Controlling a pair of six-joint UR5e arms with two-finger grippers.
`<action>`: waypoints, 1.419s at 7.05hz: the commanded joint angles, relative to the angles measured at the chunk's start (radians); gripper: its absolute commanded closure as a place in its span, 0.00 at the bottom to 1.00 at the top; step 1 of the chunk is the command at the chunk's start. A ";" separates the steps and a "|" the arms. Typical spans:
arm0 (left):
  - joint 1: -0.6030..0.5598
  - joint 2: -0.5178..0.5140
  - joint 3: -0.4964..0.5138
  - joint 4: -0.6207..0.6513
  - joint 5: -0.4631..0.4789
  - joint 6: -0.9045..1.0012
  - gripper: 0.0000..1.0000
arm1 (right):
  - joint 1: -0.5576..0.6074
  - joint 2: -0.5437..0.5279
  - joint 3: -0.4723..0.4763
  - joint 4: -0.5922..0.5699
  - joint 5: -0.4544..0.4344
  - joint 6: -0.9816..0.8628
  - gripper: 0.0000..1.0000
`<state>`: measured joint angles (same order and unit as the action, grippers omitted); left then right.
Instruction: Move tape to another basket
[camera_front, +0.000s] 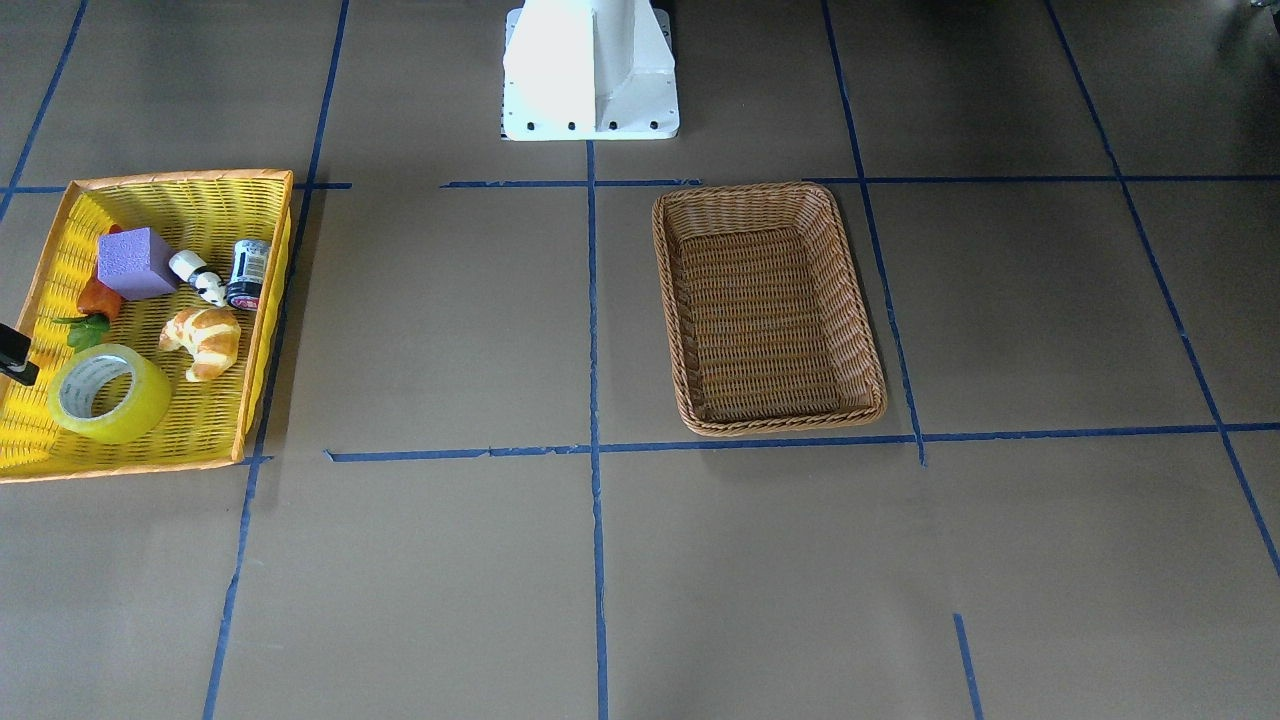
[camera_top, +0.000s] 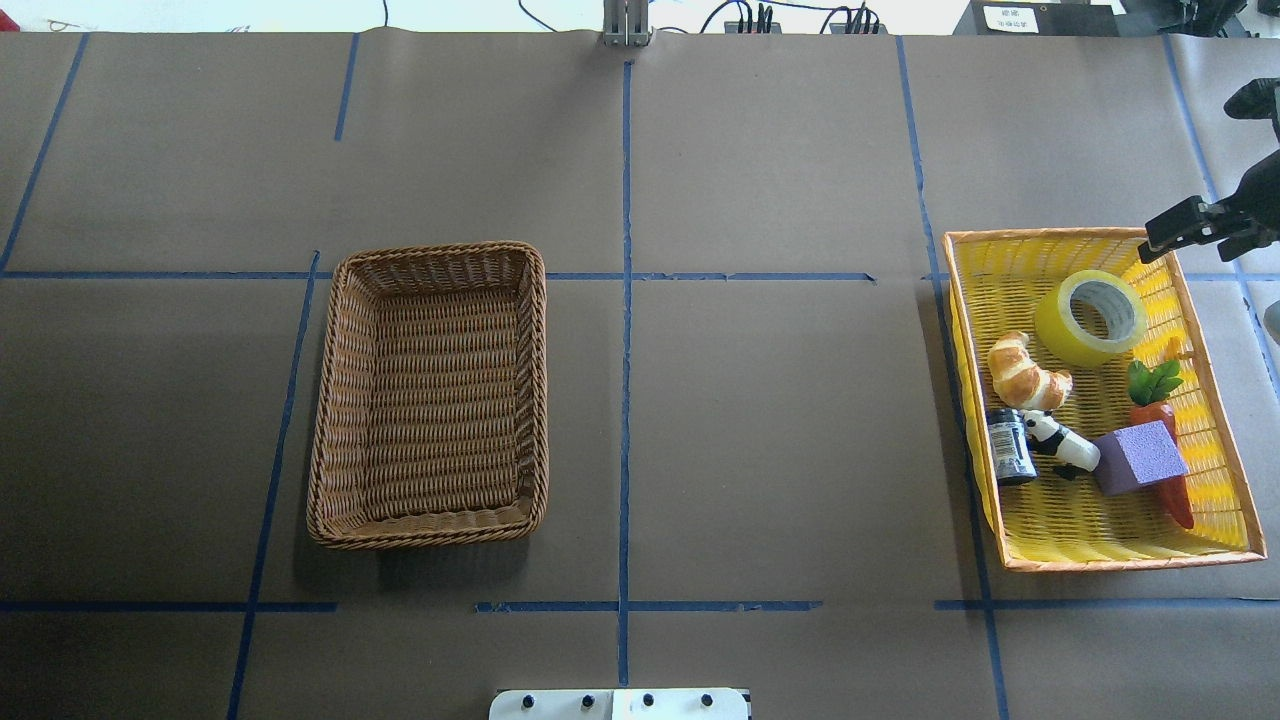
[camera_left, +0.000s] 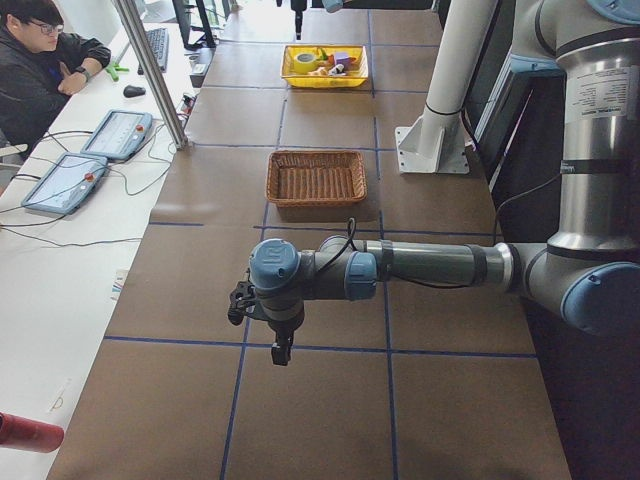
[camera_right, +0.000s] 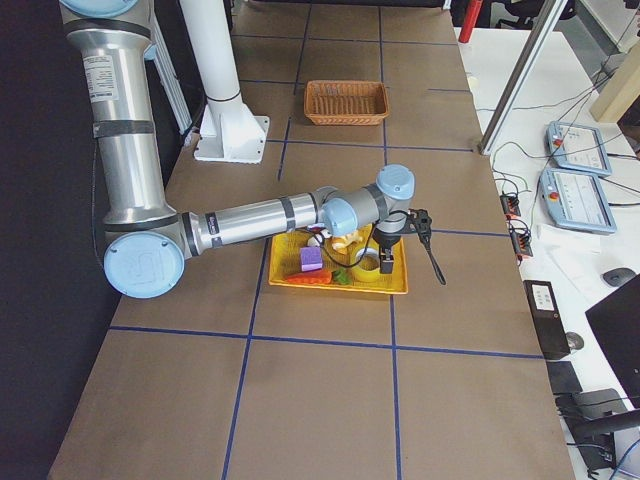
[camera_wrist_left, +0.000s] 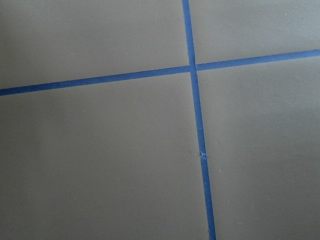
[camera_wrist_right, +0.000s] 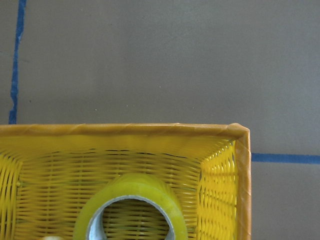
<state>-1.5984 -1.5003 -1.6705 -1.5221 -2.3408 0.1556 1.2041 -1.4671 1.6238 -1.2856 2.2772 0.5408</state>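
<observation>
The tape (camera_top: 1062, 335), a yellow-green roll with a white core, lies in the far corner of the yellow mesh basket (camera_top: 1130, 563). It also shows in the front view (camera_front: 142, 410) and, cut off at the bottom edge, in the right wrist view (camera_wrist_right: 150, 192). My right gripper (camera_top: 1190, 228) hovers above that basket's far right corner, beside the tape and apart from it, and looks open and empty. The brown wicker basket (camera_top: 440, 249) stands empty on the left half of the table. My left gripper (camera_left: 281, 350) hangs over bare table, far from both baskets; I cannot tell whether it is open.
The yellow basket also holds a croissant (camera_top: 1025, 372), a purple block (camera_top: 1140, 458), a carrot (camera_top: 1165, 420), a panda figurine (camera_top: 1060, 440) and a dark jar (camera_top: 1010, 448). The robot base (camera_front: 590, 70) stands at the table's near edge. A person (camera_left: 40, 60) sits at the side desk.
</observation>
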 joint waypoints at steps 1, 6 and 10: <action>0.000 0.000 -0.002 -0.001 0.000 0.001 0.00 | -0.034 -0.012 -0.064 0.101 0.001 0.057 0.00; 0.000 0.000 -0.002 -0.001 0.000 0.002 0.00 | -0.097 -0.009 -0.119 0.104 -0.004 0.054 0.01; 0.000 0.000 -0.003 -0.001 -0.002 0.002 0.00 | -0.138 0.002 -0.151 0.106 -0.007 0.054 0.18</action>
<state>-1.5984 -1.5003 -1.6729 -1.5233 -2.3423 0.1580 1.0736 -1.4657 1.4771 -1.1798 2.2709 0.5952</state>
